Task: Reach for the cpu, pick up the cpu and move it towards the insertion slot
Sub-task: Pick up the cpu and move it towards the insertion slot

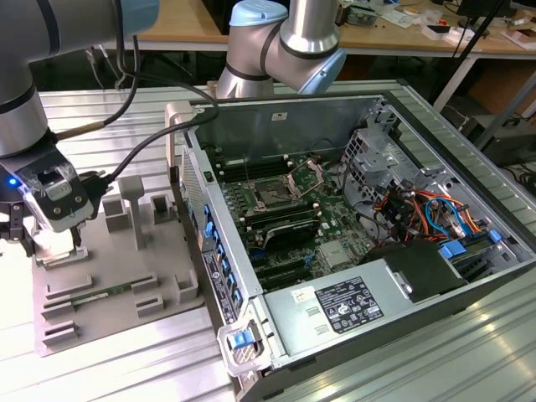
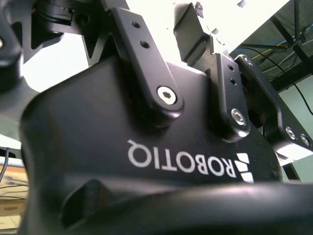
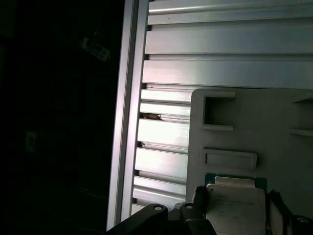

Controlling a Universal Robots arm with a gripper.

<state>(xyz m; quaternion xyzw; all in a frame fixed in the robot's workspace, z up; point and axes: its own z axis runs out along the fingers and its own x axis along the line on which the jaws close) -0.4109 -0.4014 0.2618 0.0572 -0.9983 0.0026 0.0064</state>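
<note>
The gripper (image 1: 52, 236) hangs low over a grey fixture tray (image 1: 113, 270) that lies on the ribbed metal tabletop (image 1: 126, 368), at the exterior view's left. In the first wrist view the cpu (image 3: 235, 208) lies flat on that tray, its pale metal top up and a thin green edge showing along its far side. The jaws stand one on each side of it, very close to its edges. I cannot tell whether they already press on the chip or stand just off it. On the same tray, nearer the camera in the exterior view, a long green memory stick (image 1: 100, 295) lies in a shallow groove, and several grey upright blocks (image 1: 132, 201) rise near the tray's far edge. The open computer case (image 1: 402, 94) lies on its side just beside the tray, toward the exterior view's right, with the motherboard (image 1: 289, 219) exposed. The insertion slot (image 1: 272, 198) sits near the middle of that board, dark and square, with its silver bracket (image 1: 306, 176) tilted up on its far right side. The slot is well apart from the gripper, with the case's near wall between them. The robot arm (image 1: 285, 42) bends behind the case's far wall.
</note>
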